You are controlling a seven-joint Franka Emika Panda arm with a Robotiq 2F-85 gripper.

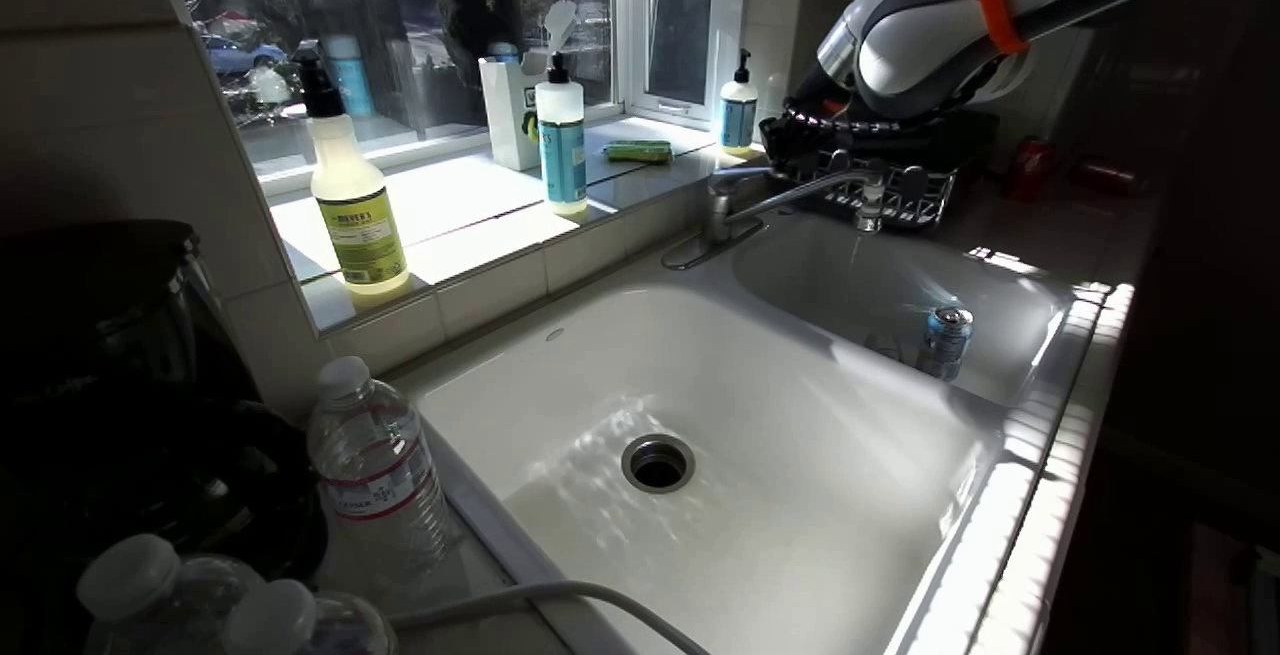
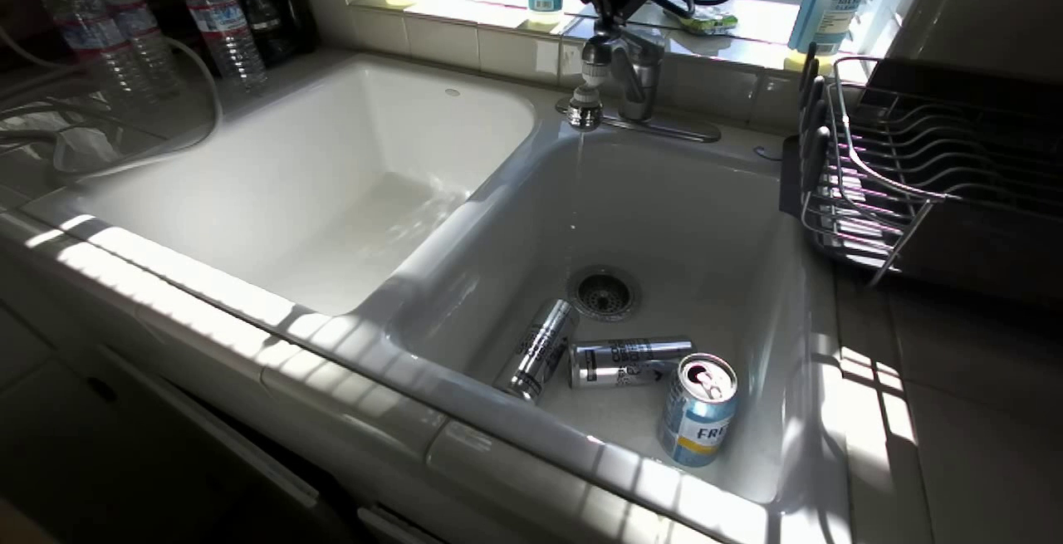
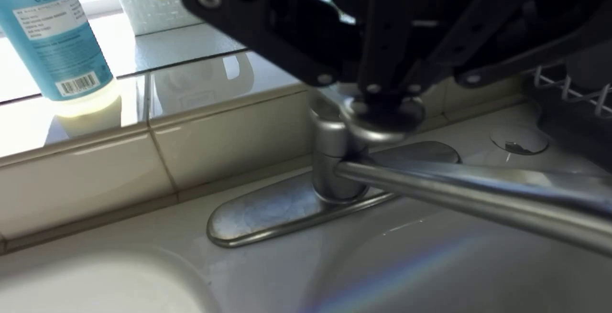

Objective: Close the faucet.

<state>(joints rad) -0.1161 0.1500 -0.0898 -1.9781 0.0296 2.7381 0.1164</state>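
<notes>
The chrome faucet (image 1: 718,213) stands at the back of the double sink; it also shows in an exterior view (image 2: 639,91) and in the wrist view (image 3: 331,172). Its long spout (image 3: 478,198) reaches over the basin by the dish rack. A thin stream of water (image 2: 580,164) falls from the spout's end. The short lever handle (image 3: 379,134) sticks out from the top of the base. My gripper (image 3: 393,105) is shut, pointing down, its tips over the lever's rounded end. I cannot tell whether they press on it. In an exterior view my gripper (image 2: 609,22) is just above the faucet.
A blue soap bottle (image 3: 62,45) stands on the window sill close to the faucet. Other bottles and a green sponge pack (image 1: 638,151) are also there. A dish rack (image 2: 872,187) stands beside the sink. A blue can (image 2: 698,415) and silver cans (image 2: 627,361) are in the basin.
</notes>
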